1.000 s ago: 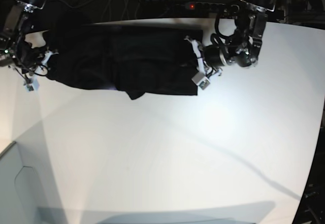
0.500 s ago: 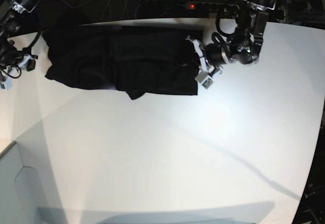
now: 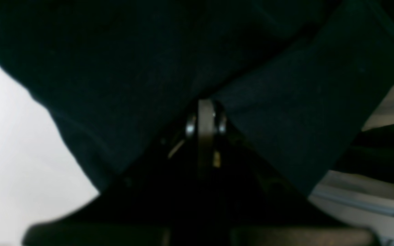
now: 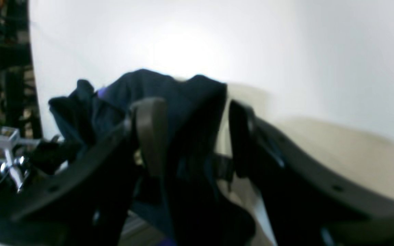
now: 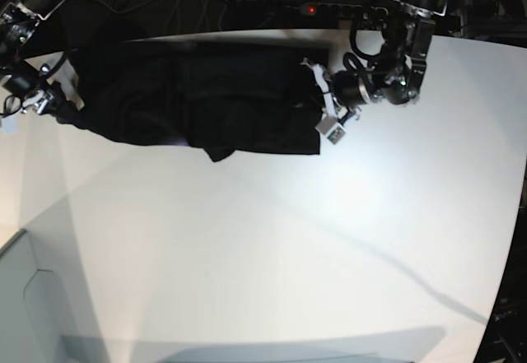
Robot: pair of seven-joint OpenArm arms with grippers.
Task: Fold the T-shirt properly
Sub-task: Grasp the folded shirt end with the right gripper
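Base view shows the black T-shirt lying as a long, partly folded band along the far edge of the white worktop, an arm at each end. The left tool is at the band's end on that view's right; its wrist view shows the jaws fully closed with dark cloth bunched around the tips, so it appears to pinch that edge. The right tool stands partly open with a ridge of the cloth between its jaws, not yet gripped. I judge the step to be taking hold of both ends for the next fold; the next move calls for the right tool to close on its edge. No readable writing or brand; only a purplish scrap shows.
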